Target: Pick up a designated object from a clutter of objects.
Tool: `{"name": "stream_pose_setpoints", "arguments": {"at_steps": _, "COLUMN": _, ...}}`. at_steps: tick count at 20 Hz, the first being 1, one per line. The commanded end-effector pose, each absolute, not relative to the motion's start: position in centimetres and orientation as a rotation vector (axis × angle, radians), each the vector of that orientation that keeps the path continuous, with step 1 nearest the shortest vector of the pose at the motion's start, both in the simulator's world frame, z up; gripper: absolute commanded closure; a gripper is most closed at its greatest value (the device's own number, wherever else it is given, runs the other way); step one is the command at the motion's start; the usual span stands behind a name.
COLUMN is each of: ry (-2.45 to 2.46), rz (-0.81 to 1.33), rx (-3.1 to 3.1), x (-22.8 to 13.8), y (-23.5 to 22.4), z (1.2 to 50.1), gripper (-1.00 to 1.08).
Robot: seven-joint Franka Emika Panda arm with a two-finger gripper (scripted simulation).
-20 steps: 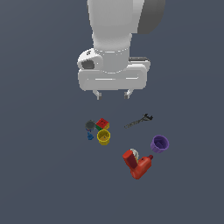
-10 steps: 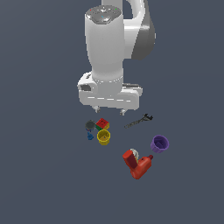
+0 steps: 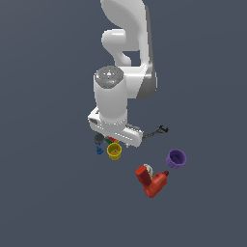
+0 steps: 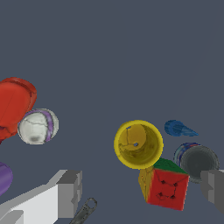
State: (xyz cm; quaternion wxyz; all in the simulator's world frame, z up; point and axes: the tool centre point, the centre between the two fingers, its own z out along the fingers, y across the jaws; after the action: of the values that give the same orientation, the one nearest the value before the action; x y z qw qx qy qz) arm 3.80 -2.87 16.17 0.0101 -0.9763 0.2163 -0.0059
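Observation:
The yellow cup [image 3: 114, 151] stands upright among the clutter, just below my hand in the exterior view. In the wrist view the yellow cup [image 4: 138, 144] shows its open mouth, touching the red-green-yellow cube [image 4: 164, 183]. My gripper [image 3: 115, 137] hangs above the cube and cup. In the wrist view the gripper [image 4: 142, 191] is open and empty, its grey fingers [image 4: 70, 192] wide apart on either side of the cube. In the exterior view the hand hides most of the cube.
A purple cup [image 3: 176, 158] and a red-orange drill-like tool [image 3: 153, 182] lie to the exterior view's right. A dark wrench [image 3: 157, 131] lies beside the hand. A grey round piece [image 4: 197, 159] and a blue piece [image 4: 178, 128] sit by the cube. A white-purple ball [image 4: 38, 126] touches the tool.
The arm has swung down and the hand has dropped close over the cube and yellow cup, turning as it came. The objects have not moved.

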Motion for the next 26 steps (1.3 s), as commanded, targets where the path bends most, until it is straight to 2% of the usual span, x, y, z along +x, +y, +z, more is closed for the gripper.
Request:
{"name": "stream_pose_setpoints", "arguments": {"at_steps": 1, "ry": 0.761, "rz": -0.013, "rx": -3.033, "x": 3.7, "y": -3.3, "z": 14.1, "gripper": -0.92}}
{"name": "stream_pose_setpoints", "arguments": {"at_steps": 7, "ry": 0.891, "rz": -0.003, "rx": -3.008, "x": 3.4, "y": -4.1, "z": 10.8, "gripper": -0.92}}
{"name": "stream_pose_setpoints", "arguments": {"at_steps": 18, "ry": 0.928, "rz": 0.001, "rx": -3.001, "x": 3.2, "y": -4.3, "z": 9.2, "gripper": -0.92}}
{"name": "stream_pose_setpoints", "arguments": {"at_steps": 26, "ry": 0.933, "rz": 0.0, "rx": -3.0, "x": 3.1, "y": -4.3, "z": 5.7, "gripper": -0.92}}
